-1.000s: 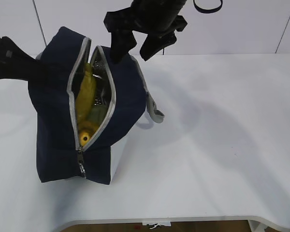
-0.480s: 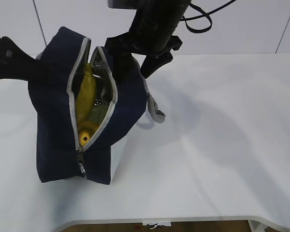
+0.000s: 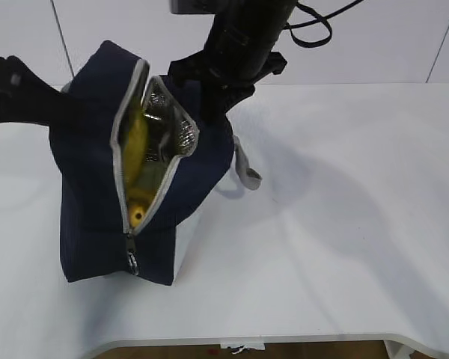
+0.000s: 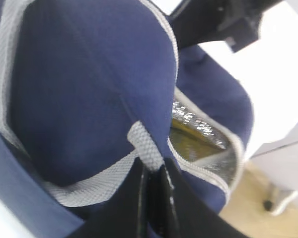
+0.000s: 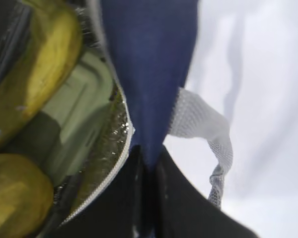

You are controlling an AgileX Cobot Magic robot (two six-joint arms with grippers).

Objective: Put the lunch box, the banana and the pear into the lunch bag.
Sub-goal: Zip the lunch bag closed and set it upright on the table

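The navy lunch bag (image 3: 90,187) stands at the table's left with its zipper open. Inside lie the yellow banana (image 3: 135,138) and, lower down, the pear (image 3: 138,215). The right wrist view looks into the bag at the banana (image 5: 44,64), the sage-green lunch box lid (image 5: 84,114) and the pear (image 5: 15,193). My right gripper (image 5: 149,158) is shut on the bag's navy wall beside the zipper edge. My left gripper (image 4: 150,168) is shut on the grey webbing handle (image 4: 141,144) on the bag's left side.
The white table (image 3: 344,224) stretches to the right of the bag, its front edge near the bottom. A grey handle loop (image 3: 247,170) hangs off the bag's right side. The zipper's ring pull (image 3: 132,262) dangles at the opening's lower end.
My right gripper came down from above the bag and closed on its right wall. The opening now gapes wider, showing silver lining. The left arm stays put.
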